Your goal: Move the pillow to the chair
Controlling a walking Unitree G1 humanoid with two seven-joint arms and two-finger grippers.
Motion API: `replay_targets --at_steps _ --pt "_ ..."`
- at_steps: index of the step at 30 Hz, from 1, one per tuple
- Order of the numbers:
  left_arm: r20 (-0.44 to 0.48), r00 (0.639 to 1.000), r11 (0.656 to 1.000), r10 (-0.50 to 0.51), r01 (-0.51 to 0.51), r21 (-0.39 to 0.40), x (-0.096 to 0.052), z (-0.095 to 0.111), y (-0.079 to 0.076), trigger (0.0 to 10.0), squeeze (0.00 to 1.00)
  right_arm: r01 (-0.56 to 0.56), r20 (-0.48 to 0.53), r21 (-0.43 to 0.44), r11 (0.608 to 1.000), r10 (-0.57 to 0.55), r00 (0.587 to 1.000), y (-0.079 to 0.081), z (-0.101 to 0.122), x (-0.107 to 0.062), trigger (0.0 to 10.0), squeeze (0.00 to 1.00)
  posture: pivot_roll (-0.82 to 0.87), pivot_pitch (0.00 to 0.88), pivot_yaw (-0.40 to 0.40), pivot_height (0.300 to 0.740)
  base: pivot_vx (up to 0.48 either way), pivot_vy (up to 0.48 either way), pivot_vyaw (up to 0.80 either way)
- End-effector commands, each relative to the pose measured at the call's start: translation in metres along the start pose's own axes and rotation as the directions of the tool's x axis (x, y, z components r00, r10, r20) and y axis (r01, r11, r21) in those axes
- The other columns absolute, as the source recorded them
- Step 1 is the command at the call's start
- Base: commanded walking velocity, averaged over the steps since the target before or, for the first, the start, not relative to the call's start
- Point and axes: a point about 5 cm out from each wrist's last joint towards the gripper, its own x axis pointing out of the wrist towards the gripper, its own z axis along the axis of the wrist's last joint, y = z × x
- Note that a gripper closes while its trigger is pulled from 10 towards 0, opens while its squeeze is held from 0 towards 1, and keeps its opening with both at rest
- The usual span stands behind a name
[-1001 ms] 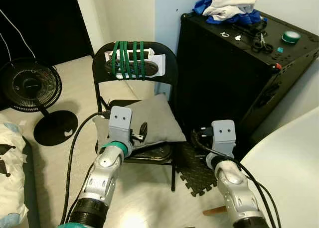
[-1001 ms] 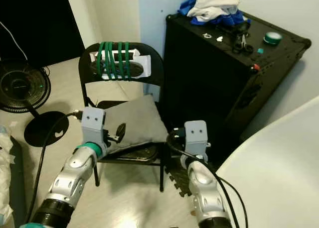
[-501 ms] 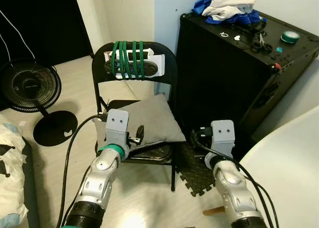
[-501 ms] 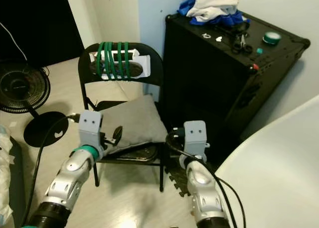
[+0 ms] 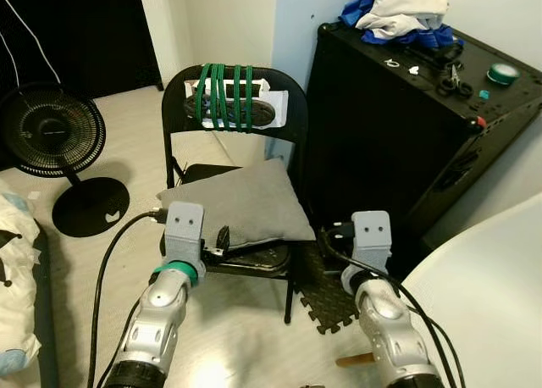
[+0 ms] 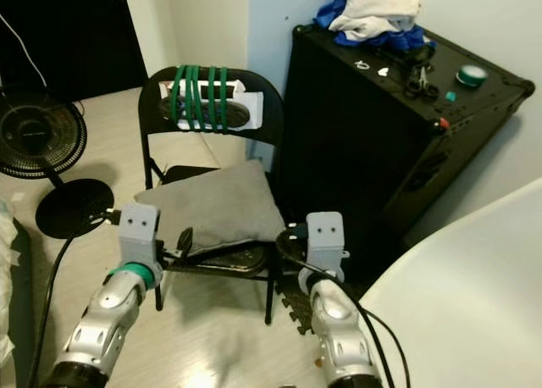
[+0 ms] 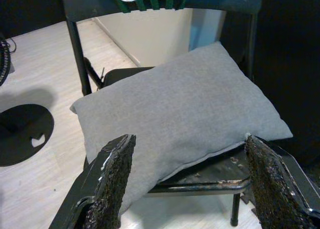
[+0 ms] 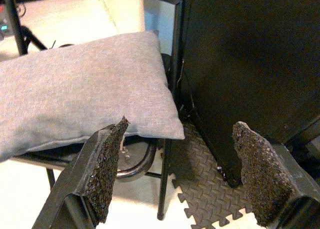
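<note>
A grey pillow (image 5: 237, 202) lies flat on the seat of a black folding chair (image 5: 288, 100), whose backrest is wrapped with green cord. My left gripper (image 7: 187, 181) is open, a little in front of the pillow's near edge and apart from it. My right gripper (image 8: 182, 171) is also open, off the pillow's right corner by the chair's front leg. Neither holds anything. In the left eye view the left wrist (image 5: 184, 231) sits before the seat's front left, the right wrist (image 5: 370, 235) right of the seat.
A tall black case (image 5: 406, 125) stands close on the chair's right, with clothes (image 5: 398, 11) and small items on top. A floor fan (image 5: 51, 134) stands to the left. A black foam mat (image 5: 326, 299) lies under the chair's right side. A white rounded surface (image 5: 483, 303) fills the lower right.
Both arms have drawn back from the chair; the left gripper has come off the pillow's front edge. The camera has shifted slightly, so the scene sits a bit differently.
</note>
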Motion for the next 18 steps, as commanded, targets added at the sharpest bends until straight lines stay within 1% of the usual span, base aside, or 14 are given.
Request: replay_targets --at_steps 1,2,3,5,6,7,8,9,10,11,14,18 --pt "-0.001 1.0 1.0 0.02 -0.02 0.003 -0.005 -0.005 0.003 10.0 0.0 -0.006 -0.032 -0.015 1.0 0.005 0.999 0.0 -0.009 -0.003 10.0 0.0 0.04 0.063 -0.002 0.74 0.0 0.0 0.0" --pt "-0.001 1.0 1.0 0.02 -0.02 0.003 -0.005 -0.005 0.003 10.0 0.0 -0.006 -0.032 -0.015 1.0 0.005 0.999 0.0 -0.009 -0.003 10.0 0.0 0.04 0.063 -0.002 0.74 0.0 0.0 0.0" --pt "0.002 0.999 0.999 0.032 -0.032 0.0 -0.008 -0.008 0.004 10.0 0.0 -0.008 -0.03 -0.02 1.0 0.008 1.0 0.0 -0.009 -0.002 10.0 0.0 0.05 0.058 0.005 0.74 0.0 0.0 0.0" --pt "0.002 0.999 0.999 0.032 -0.032 0.0 -0.008 -0.008 0.004 10.0 0.0 -0.008 -0.03 -0.02 1.0 0.008 1.0 0.0 -0.009 -0.002 10.0 0.0 0.05 0.058 0.005 0.74 0.0 0.0 0.0" --pt "0.009 0.999 0.999 0.044 -0.044 -0.017 -0.012 -0.011 0.007 10.0 0.0 -0.006 -0.021 -0.028 1.0 0.005 1.0 -0.001 -0.009 -0.001 10.0 0.0 0.04 0.046 0.014 0.74 0.0 0.0 0.0" --pt "0.009 0.999 0.999 0.044 -0.044 -0.017 -0.012 -0.011 0.007 10.0 0.0 -0.006 -0.021 -0.028 1.0 0.005 1.0 -0.001 -0.009 -0.001 10.0 0.0 0.04 0.046 0.014 0.74 0.0 0.0 0.0" --pt "0.007 0.997 0.997 0.071 -0.07 -0.026 -0.014 -0.015 0.012 10.0 0.0 -0.003 -0.016 -0.031 1.0 0.002 1.0 -0.002 -0.008 0.0 10.0 0.0 0.04 0.046 0.01 0.74 0.0 0.0 0.0" --pt "0.007 0.997 0.997 0.071 -0.07 -0.026 -0.014 -0.015 0.012 10.0 0.0 -0.003 -0.016 -0.031 1.0 0.002 1.0 -0.002 -0.008 0.0 10.0 0.0 0.04 0.046 0.01 0.74 0.0 0.0 0.0" --pt "0.004 0.996 0.996 0.089 -0.089 -0.031 -0.014 -0.017 0.015 10.0 0.0 0.0 -0.013 -0.032 0.999 -0.001 1.0 -0.003 -0.007 0.001 10.0 0.0 0.05 0.048 0.005 0.74 0.0 0.0 0.0" --pt "0.006 0.992 0.991 0.127 -0.126 -0.035 -0.015 -0.018 0.022 10.0 0.0 -0.003 -0.01 -0.027 1.0 0.003 1.0 -0.002 -0.006 0.002 10.0 0.0 0.05 0.044 -0.006 0.74 0.0 0.0 0.0" --pt "0.009 0.991 0.99 0.136 -0.136 -0.037 -0.015 -0.017 0.024 10.0 0.0 -0.007 -0.009 -0.024 1.0 0.007 1.0 -0.002 -0.005 0.003 10.0 0.0 0.05 0.044 -0.006 0.74 0.0 0.0 0.0" --pt "0.014 0.99 0.989 0.142 -0.141 -0.042 -0.015 -0.018 0.021 10.0 0.0 -0.013 -0.003 -0.04 0.999 0.013 1.0 0.0 -0.005 0.005 10.0 0.0 0.05 0.032 -0.017 0.74 0.0 0.0 0.0"
